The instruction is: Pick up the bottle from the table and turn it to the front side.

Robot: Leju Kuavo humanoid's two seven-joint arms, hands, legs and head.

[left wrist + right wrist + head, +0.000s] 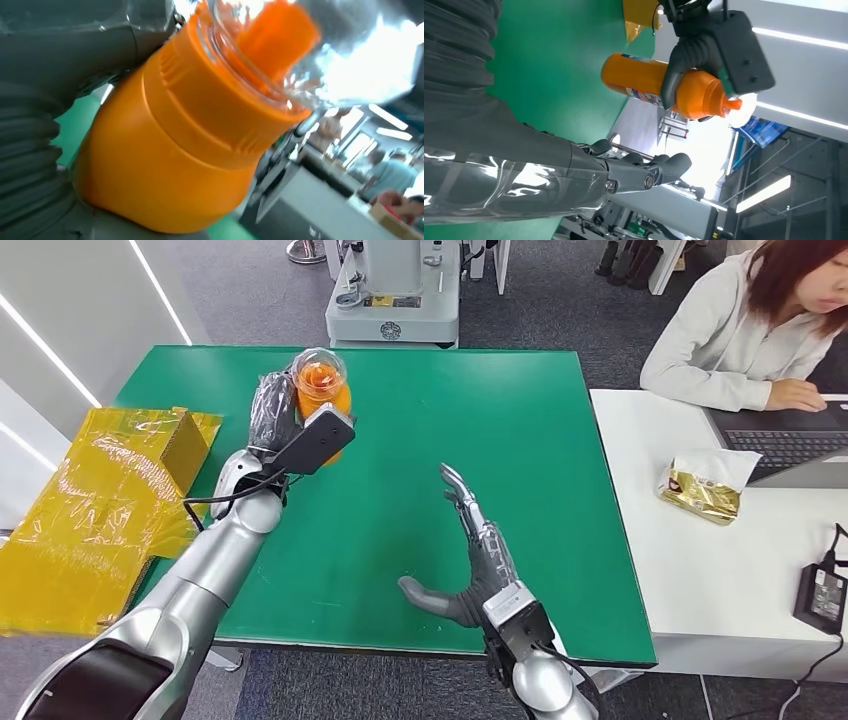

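Now the left robot hand [272, 412] grips the bottle [322, 390] above the bench [520, 430]; turning it frontward likely comes next, right robot hand [470, 560] spread.

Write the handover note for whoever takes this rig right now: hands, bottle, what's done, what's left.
Left hand: grips the orange bottle, lifted off the green table, clear cap up.
Right hand: holds nothing, fingers spread over the table's near right part.
Done: bottle picked up.
Left: turning it to the front. The right wrist view shows a printed label on the bottle's side; whether the front already faces forward cannot be told. Check that before releasing.
Nearby: yellow cardboard box on the table's left end, a person at the white desk.
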